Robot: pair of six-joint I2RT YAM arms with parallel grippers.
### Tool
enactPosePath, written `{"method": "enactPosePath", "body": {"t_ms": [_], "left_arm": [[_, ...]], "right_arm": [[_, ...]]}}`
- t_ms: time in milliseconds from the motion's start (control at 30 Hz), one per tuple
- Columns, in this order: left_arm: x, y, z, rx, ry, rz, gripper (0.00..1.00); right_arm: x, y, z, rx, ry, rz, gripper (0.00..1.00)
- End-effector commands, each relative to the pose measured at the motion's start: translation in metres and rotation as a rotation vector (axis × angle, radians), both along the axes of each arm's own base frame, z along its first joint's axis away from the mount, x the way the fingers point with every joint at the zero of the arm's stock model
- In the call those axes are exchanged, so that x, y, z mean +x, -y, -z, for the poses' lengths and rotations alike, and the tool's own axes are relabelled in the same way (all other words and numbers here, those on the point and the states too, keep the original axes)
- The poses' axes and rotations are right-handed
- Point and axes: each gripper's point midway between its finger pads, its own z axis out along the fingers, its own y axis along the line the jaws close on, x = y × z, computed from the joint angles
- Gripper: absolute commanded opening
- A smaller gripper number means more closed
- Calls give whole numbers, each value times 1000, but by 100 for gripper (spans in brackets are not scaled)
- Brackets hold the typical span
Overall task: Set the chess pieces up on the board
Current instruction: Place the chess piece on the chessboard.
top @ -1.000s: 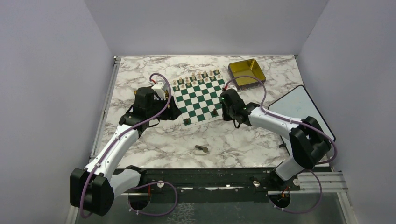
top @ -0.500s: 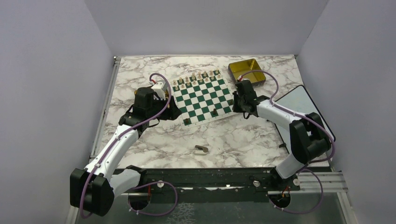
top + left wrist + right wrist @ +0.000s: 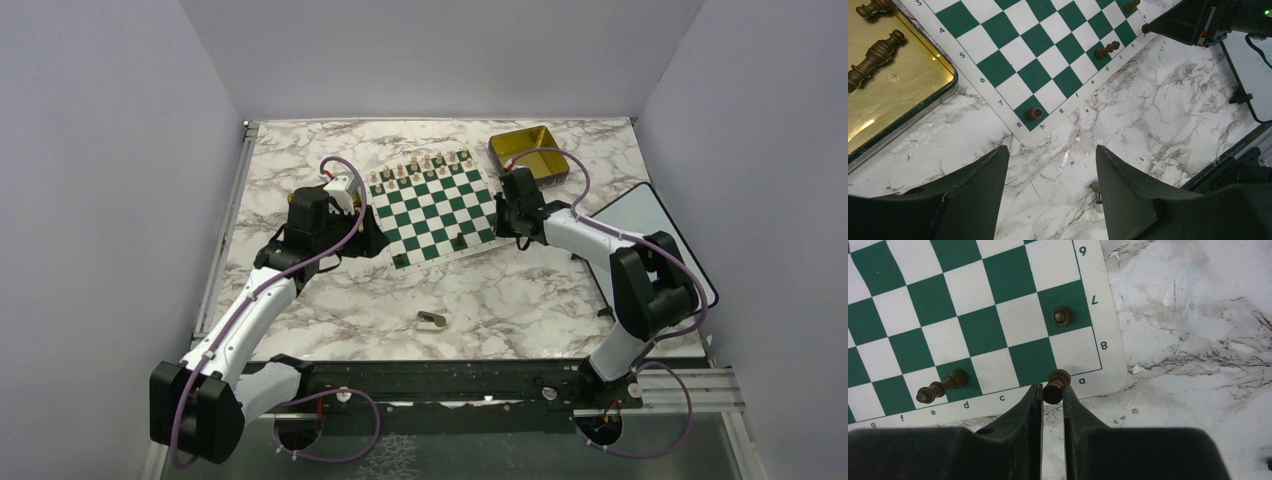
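Two arms, same build. Left arm (image 3: 250, 310) and right arm (image 3: 590, 240) have white tube links and bulky black joint housings (image 3: 650, 290). A purple cable (image 3: 335, 165) loops along each arm. The left gripper (image 3: 1050, 160) is matte black, with broad wedge fingers (image 3: 973, 200) and rounded tips. The right gripper (image 3: 1052, 390) has the same black plastic and slimmer-looking fingers (image 3: 1023, 420). White connector block (image 3: 343, 190) on the left wrist. Green LED (image 3: 1267, 12) on the right wrist housing. Black base rail (image 3: 450, 385) with small silver fittings.
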Motion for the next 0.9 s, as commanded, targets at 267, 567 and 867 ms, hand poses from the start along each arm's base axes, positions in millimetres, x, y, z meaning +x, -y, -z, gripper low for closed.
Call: {"method": "enactPosePath", "body": {"t_ms": [267, 567, 867], "left_arm": [[4, -2, -5, 11, 43, -5, 66], [4, -2, -4, 14, 39, 0, 66], [4, -3, -4, 16, 41, -5, 66]], "right_arm": [[25, 3, -3, 1, 40, 24, 15], [29, 2, 0, 11, 27, 25, 16], [29, 3, 10, 4, -1, 27, 16]]}}
